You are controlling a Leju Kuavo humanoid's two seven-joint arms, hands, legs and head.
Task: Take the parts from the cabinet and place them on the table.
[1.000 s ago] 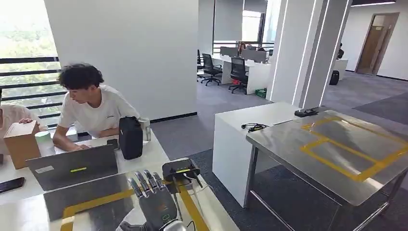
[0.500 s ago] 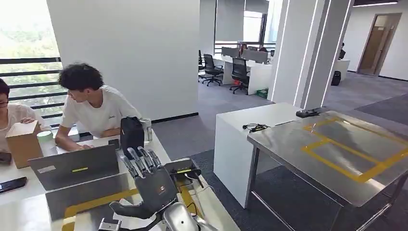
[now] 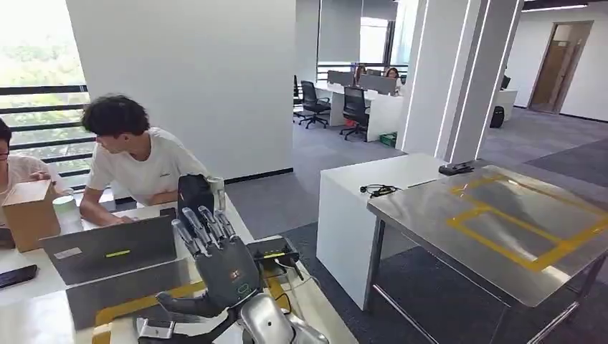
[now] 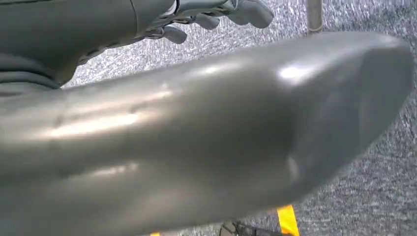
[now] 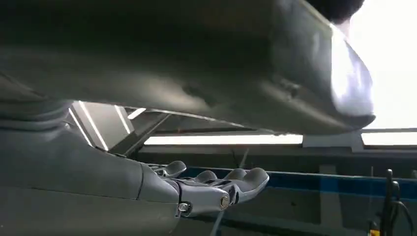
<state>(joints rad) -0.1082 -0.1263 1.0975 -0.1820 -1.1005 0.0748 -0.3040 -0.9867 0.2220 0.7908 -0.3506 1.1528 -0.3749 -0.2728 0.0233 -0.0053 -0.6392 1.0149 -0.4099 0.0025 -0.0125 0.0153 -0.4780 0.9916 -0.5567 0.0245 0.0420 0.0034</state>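
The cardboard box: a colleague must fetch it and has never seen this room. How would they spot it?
Start at the white desk where a person in a white T-shirt sits. The cardboard box stands at its far left end, left of the grey laptop. It is the only plain brown block there.

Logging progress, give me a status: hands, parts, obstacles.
Right hand raised, open, empty. Left hand hanging, open, empty. No part held yet. Laptop and seated person close ahead.
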